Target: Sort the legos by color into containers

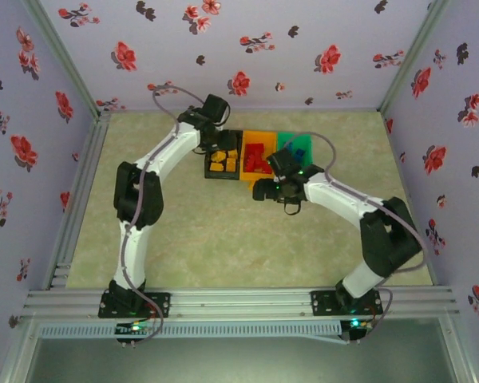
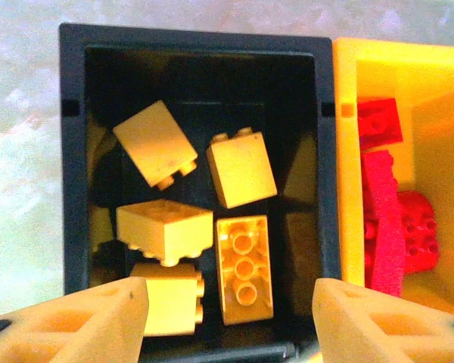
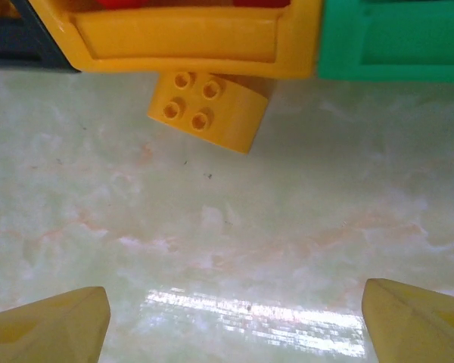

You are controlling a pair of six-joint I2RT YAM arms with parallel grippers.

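Left wrist view looks into the black bin (image 2: 74, 151), where five yellow-orange legos (image 2: 240, 174) lie loose under the left end effector (image 2: 228, 296), its jaws parted and empty. The orange bin (image 2: 346, 189), holding red bricks (image 2: 382, 227), touches the black bin's right wall. Right wrist view has the right end effector (image 3: 234, 302) spread wide, gripping nothing, over bare bench (image 3: 227, 227), with one yellow brick (image 3: 209, 112) against the orange bin's outer wall and the green bin (image 3: 393, 45) adjoining.

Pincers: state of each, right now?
Left pincer: open, holding nothing, over the black bin.
Right pincer: open, holding nothing, short of the loose yellow brick.
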